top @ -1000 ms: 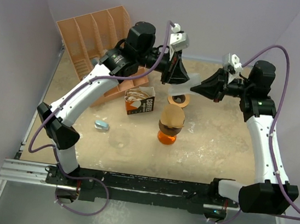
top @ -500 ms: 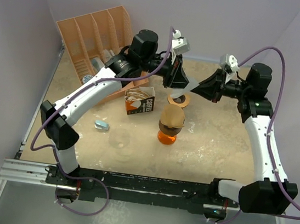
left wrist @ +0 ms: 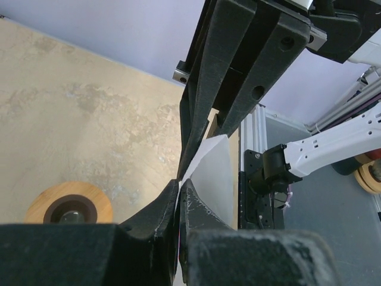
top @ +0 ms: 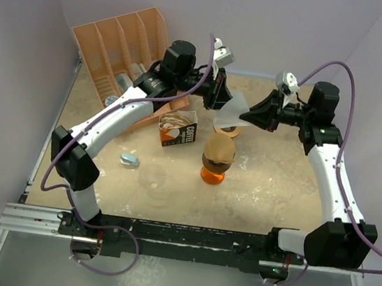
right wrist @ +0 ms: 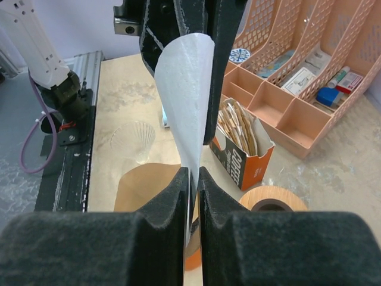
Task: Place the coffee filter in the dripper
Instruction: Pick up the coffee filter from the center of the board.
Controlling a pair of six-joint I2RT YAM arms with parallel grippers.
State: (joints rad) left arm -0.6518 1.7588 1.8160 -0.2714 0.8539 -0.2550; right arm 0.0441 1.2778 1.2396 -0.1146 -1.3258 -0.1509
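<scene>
A white paper coffee filter (top: 235, 109) hangs in the air between my two grippers, above the back middle of the table. My left gripper (top: 216, 95) is shut on one edge of it and my right gripper (top: 252, 116) is shut on the opposite edge. In the left wrist view my gripper (left wrist: 180, 186) pinches the filter (left wrist: 212, 174). In the right wrist view my gripper (right wrist: 192, 174) pinches its lower tip (right wrist: 186, 89). A clear ribbed glass dripper (top: 155, 178) stands on the table in front, also seen in the right wrist view (right wrist: 132, 139).
An orange vessel (top: 213, 174) topped with a brown paper cone (top: 220, 149) stands below the grippers. A wooden ring (top: 227, 126) lies behind it. An open coffee-filter box (top: 179, 129) and an orange mesh organizer (top: 123, 42) stand at the left. A small blue object (top: 129, 159) lies near the dripper.
Both grippers have kept their hold on the white filter and moved down slightly. The filter now shows as a broader sheet between them.
</scene>
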